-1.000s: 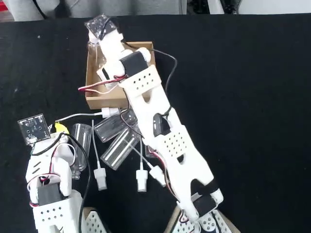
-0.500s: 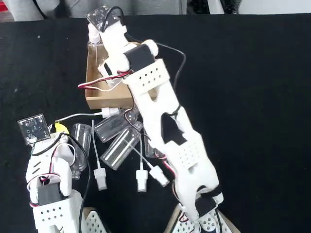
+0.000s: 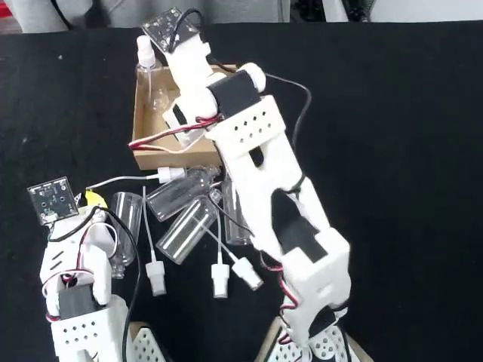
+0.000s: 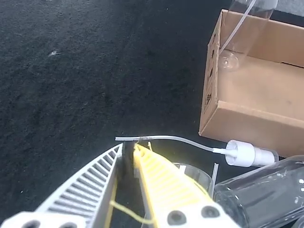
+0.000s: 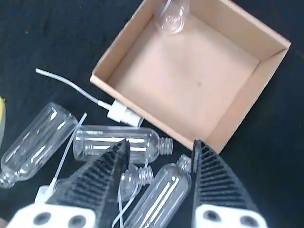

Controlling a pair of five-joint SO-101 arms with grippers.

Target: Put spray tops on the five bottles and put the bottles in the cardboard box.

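Beneath the right gripper, whose jaws stood wide apart and grasped nothing, loose uncapped bottles lay on their sides on the black table. One bottle lay crosswise just off the fingertips, and a second bottle lay between the jaws. A third bottle lay off to one side of the claw. Ahead of the fingertips, beyond these bottles, the cardboard box sat open. A single capped bottle stood in the box corner farthest from the claw.

At the left gripper the jaws were clenched nearly together. The free end of a thin dip tube lay across the tips; whether it was pinched could not be determined. Its spray top lay ahead of the claw, just beside the outer wall of the box.

Behind both claws, nearer the arm bases, three further spray tops lay on the table, unfitted
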